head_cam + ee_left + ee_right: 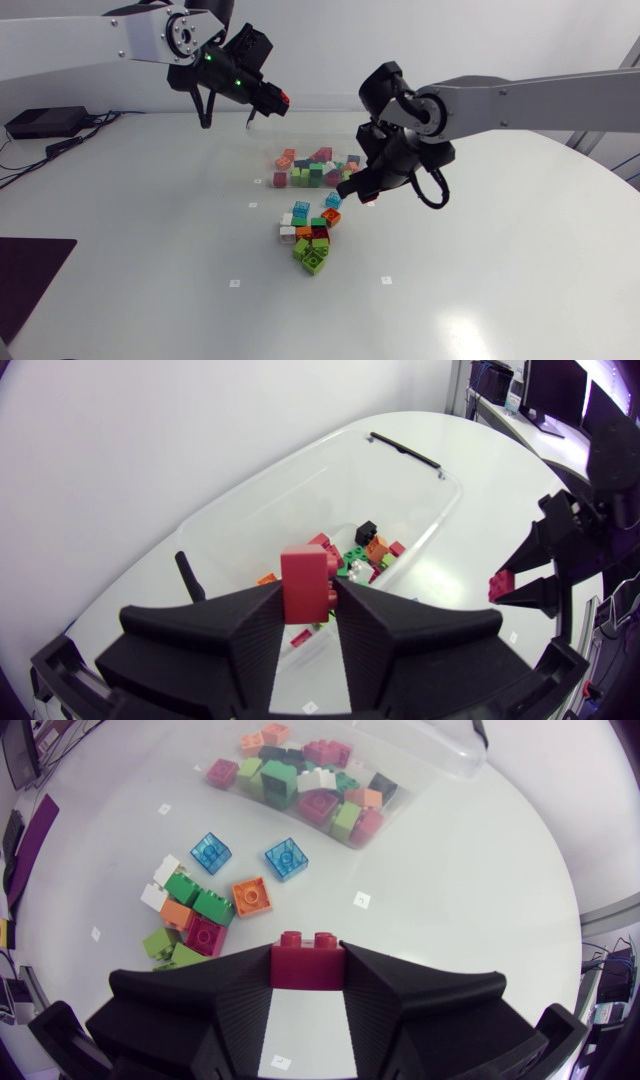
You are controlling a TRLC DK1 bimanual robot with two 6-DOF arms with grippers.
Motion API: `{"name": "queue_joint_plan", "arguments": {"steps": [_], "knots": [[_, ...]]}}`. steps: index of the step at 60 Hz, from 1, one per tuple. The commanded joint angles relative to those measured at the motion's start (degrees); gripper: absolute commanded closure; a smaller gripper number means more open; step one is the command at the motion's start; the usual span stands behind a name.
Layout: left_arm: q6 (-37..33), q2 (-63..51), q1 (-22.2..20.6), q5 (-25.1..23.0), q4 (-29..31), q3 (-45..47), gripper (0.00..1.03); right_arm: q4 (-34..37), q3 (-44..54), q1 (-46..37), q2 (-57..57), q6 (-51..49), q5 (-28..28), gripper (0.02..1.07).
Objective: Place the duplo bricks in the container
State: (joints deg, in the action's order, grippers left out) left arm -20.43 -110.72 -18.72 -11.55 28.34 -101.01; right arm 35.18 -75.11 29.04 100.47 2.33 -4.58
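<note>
My left gripper (272, 98) hangs above the far side of the clear container (262, 150), shut on a red duplo brick (307, 578). Several bricks (315, 168) lie inside the container. My right gripper (352, 188) is just off the container's near right corner, shut on a dark red brick (308, 963). To the left of that gripper, a loose pile of bricks (310, 238) rests on the table. In the right wrist view, two blue bricks (286, 859) and an orange one (251, 896) lie ahead of the fingers. The left wrist view also shows the right gripper (515, 588) beside the container (440, 495).
A black box with cables (42, 122) sits at the far left of the table. A dark mat (25, 275) lies at the near left edge. Small white markers (234, 283) dot the white tabletop.
</note>
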Motion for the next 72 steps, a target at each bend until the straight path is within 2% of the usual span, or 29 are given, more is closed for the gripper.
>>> {"name": "queue_joint_plan", "arguments": {"steps": [1,7,10,13,14,16,20,32,38,60,72], "knots": [[2.3,-3.7,1.1,-0.8,-0.7,-4.5,0.72,0.9,-1.6,-0.6,-1.8,-0.7,-0.3,0.77],[3.1,-7.1,1.9,-1.6,-0.7,-8.3,0.72,1.0,-2.9,-0.7,-1.9,-0.7,-0.3,0.77],[3.6,-8.7,2.2,-1.8,-0.5,-9.9,0.64,0.9,-3.6,-0.7,-1.9,-0.7,-0.3,0.77],[3.7,-10.0,2.4,-1.8,-0.1,-11.2,0.42,0.9,-4.8,-0.8,-1.9,-0.7,-0.2,0.77],[3.7,-10.1,2.4,-1.8,-0.1,-11.3,0.38,0.9,-5.0,-0.8,-1.9,-0.7,-0.2,0.77],[3.6,-10.3,2.6,-1.8,-0.1,-11.6,0.22,0.9,-5.9,-1.0,-2.0,-0.6,-0.1,0.77],[3.2,-10.1,3.0,-1.8,-0.1,-11.5,0.07,0.9,-7.7,-1.1,-2.0,-0.6,0.1,0.77],[1.9,-5.1,4.6,-3.7,-0.1,-7.6,0.05,0.5,-13.8,-2.2,-1.1,-0.4,1.3,0.77],[-0.1,1.0,5.2,-6.4,-0.1,-1.8,0.05,-0.1,-17.6,-2.8,1.0,-0.4,2.1,0.77],[-10.1,15.1,6.1,-10.6,-1.2,16.1,0.05,-3.6,-26.6,-3.3,9.6,-0.1,3.4,0.77],[-17.0,19.0,6.8,-16.0,-1.4,24.7,0.05,-3.7,-32.6,-3.9,15.0,-0.1,3.4,0.77]]}}
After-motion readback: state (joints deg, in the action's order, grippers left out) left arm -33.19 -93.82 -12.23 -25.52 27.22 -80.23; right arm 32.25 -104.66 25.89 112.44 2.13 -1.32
